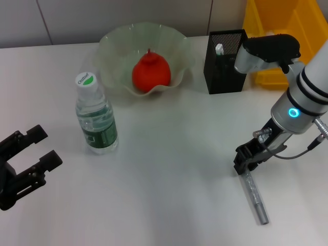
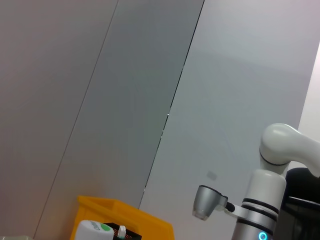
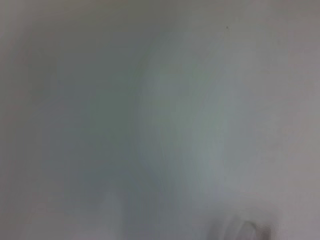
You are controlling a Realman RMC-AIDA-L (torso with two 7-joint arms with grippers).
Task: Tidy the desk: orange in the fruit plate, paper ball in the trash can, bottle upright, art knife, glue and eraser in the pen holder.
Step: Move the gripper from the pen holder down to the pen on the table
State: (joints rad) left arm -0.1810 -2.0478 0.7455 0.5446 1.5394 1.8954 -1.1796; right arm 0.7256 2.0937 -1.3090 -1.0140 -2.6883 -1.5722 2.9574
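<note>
The orange (image 1: 151,73) lies in the fruit plate (image 1: 115,43) at the back. The bottle (image 1: 96,119) stands upright left of centre; its cap (image 2: 94,230) also shows in the left wrist view. A silver art knife (image 1: 256,200) lies on the table at the front right. My right gripper (image 1: 249,160) is low over its far end, touching or nearly touching it. My left gripper (image 1: 45,147) rests open at the front left, holding nothing. The pen holder (image 1: 224,64) stands right of the plate with a white-topped item inside. Paper ball, glue and eraser are out of view.
The yellow trash can (image 1: 287,31) stands at the back right, behind the right arm (image 1: 300,97); its rim (image 2: 120,210) shows in the left wrist view. The right wrist view shows only blurred table surface.
</note>
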